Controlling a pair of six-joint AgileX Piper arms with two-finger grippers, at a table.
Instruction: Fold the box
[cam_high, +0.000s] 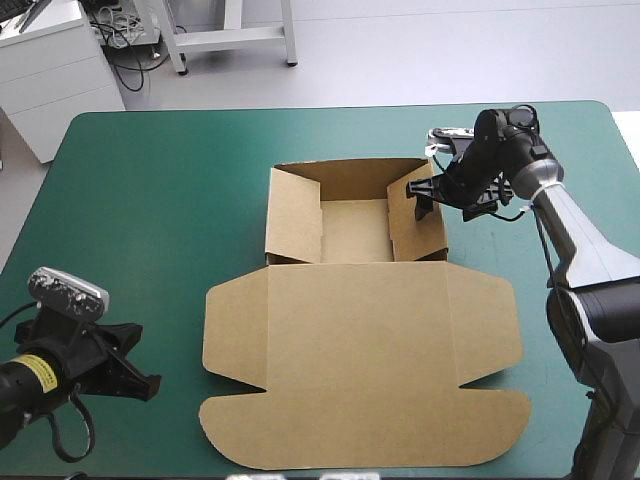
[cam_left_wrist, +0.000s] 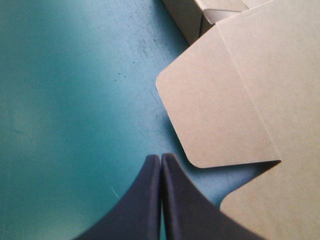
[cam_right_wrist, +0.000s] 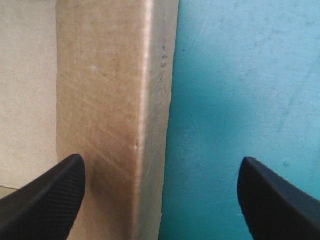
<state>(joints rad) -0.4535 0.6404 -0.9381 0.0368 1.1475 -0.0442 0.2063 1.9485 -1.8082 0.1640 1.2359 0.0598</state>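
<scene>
The box (cam_high: 360, 350) is plain brown. The cover (cam_high: 160, 200) is teal-green with faint dark scuffs. The right fingers (cam_right_wrist: 47, 200) are black with a fine woven texture. The left fingers (cam_left_wrist: 145, 210) are plain black.

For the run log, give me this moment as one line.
box: walls raised, lid flat | right jaws: open, astride tray's right wall | left jaws: shut, over teal-green cover beside lid's left flap
</scene>
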